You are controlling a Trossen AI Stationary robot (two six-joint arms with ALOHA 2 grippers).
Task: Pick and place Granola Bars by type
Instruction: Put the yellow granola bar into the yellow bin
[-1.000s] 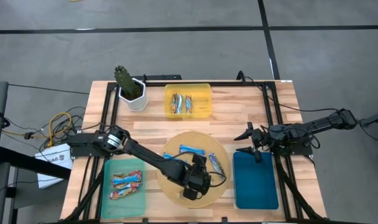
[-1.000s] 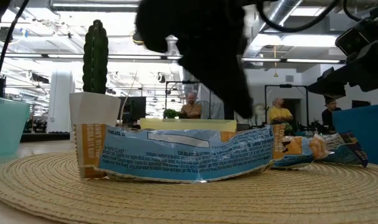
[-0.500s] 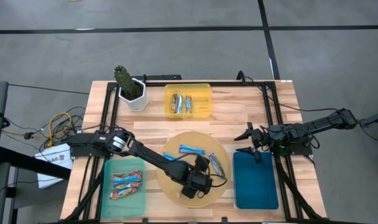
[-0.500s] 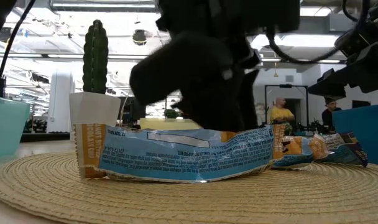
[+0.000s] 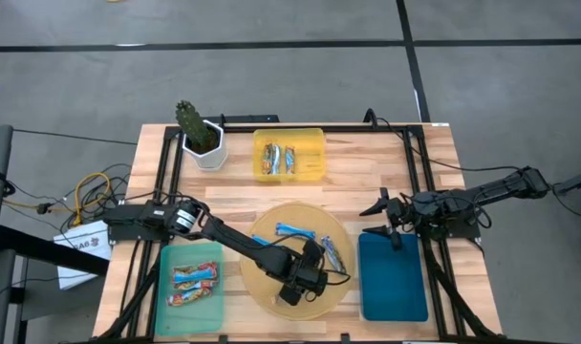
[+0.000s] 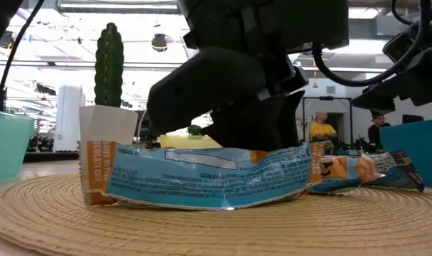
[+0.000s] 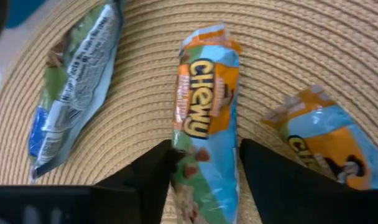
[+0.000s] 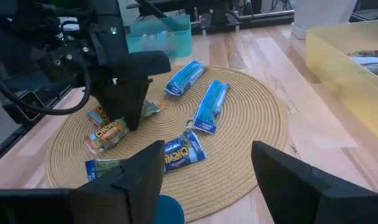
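Two arms: the left arm reaches over the round woven straw mat [image 5: 262, 287] at the table's 6 o'clock side; the right arm waits at 3 o'clock, above the dark blue flat tray [image 5: 393, 277].
Left gripper [image 7: 204, 163]: low over the mat, fingers [image 7: 153, 171] apart, one on each side of the bar's lower half; whether they press the wrapper I cannot tell.
Target bar: an orange, blue and green "Chewy" granola bar [image 7: 205, 130] lies flat on the mat between those fingers, its far end pointing away from the gripper.
Neighbours in the left wrist view: a green-and-blue wrapped bar [image 7: 74, 87] to one side, an orange-and-blue wrapped bar [image 7: 329, 140] to the other, both on the mat and apart from the fingers.
Low view: the left gripper [image 6: 237, 92] stands just behind a long light-blue wrapped bar [image 6: 202, 178] lying across the mat.
Other bars on the mat: two blue-and-white bars [image 8: 209, 102] toward the mat's 12 and 3 o'clock edges.
Right gripper [image 8: 201, 168]: fingers spread wide, holding nothing.
Yellow plastic tray [image 5: 314, 143]: at the table's 12 o'clock, with three brownish and blue bars [image 5: 278, 160] side by side.
Teal green tray [image 5: 166, 311]: at 7 o'clock, holding several red-and-blue bars [image 5: 195, 284].
White pot with a green cactus [image 5: 199, 137]: at 11 o'clock.
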